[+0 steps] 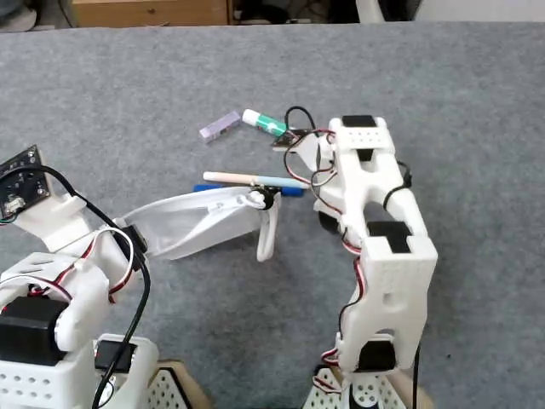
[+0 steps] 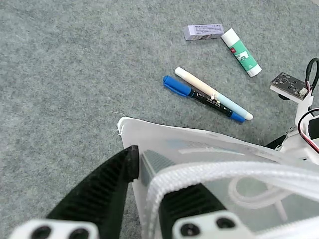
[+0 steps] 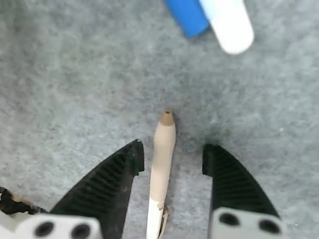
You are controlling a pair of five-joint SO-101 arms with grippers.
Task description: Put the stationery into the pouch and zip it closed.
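Closest to the lens, the left pincer [image 2: 145, 173] is clenched on one end of the translucent white pouch [image 2: 209, 159], one black jaw on either side of its wall. The pouch is held up over the grey worktop [image 1: 443, 102], and its other end reaches towards the pens. Its white zip tape runs beside the jaws. Whether the mouth stands open cannot be told. Through the wall a curl of white cord [image 2: 251, 191] shows, and no other contents can be made out.

The right pincer [image 3: 173, 149] is released, its jaws spread wide. A beige pen [image 3: 162, 159] lies on the worktop between them, gripped by neither.

Five pieces of stationery lie outside the pouch:
- Three pens: the beige one, a blue marker [image 2: 197, 94], and a cream and pale-blue pen [image 2: 212, 93]. The marker and the cream pen touch side by side just beyond the pouch.
- One green and white glue stick [image 2: 241, 52], farther off.
- One small lilac block [image 2: 203, 32], just beside the glue stick's end.
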